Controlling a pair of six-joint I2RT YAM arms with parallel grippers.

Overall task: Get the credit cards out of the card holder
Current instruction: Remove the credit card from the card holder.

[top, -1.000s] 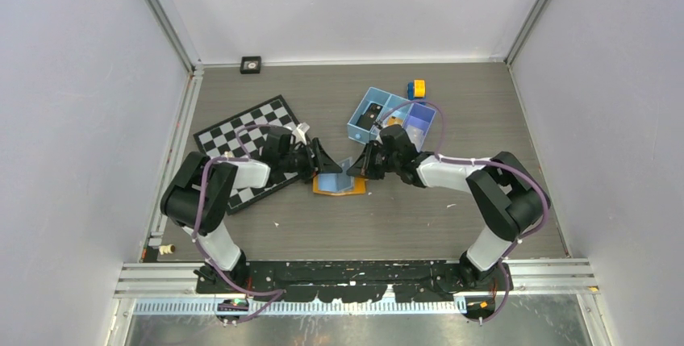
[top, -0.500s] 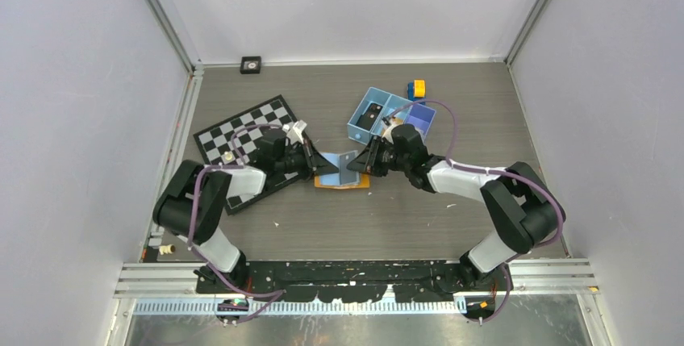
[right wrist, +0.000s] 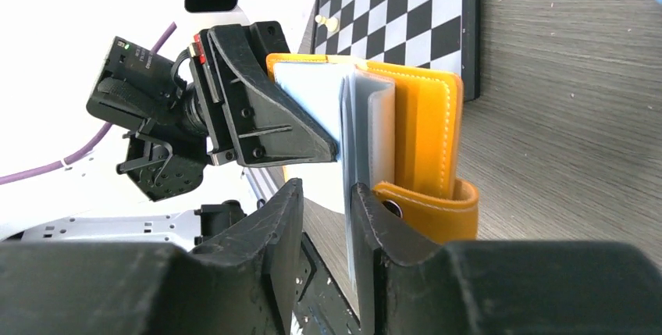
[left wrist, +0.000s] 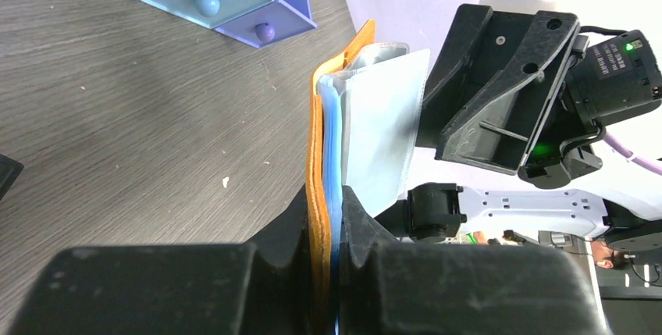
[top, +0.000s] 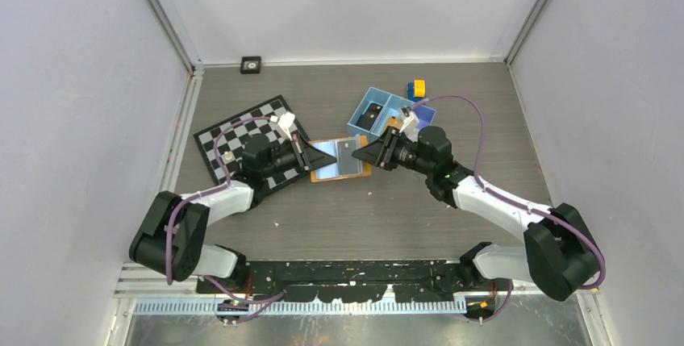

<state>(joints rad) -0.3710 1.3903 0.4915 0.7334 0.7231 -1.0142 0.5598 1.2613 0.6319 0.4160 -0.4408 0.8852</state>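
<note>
Both arms stretch forward well above the table, angled in toward each other, wrists about level and fingertips almost nose to nose. The left gripper [top: 309, 160] is pinched tight on one edge of the card holder [top: 343, 170] (the cover and inner leaves are squeezed between its fingers). The right gripper [top: 362, 155] faces it, jaws parted with a clear gap.

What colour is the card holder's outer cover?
The card holder cover is orange; clearest in the right wrist view.
</note>
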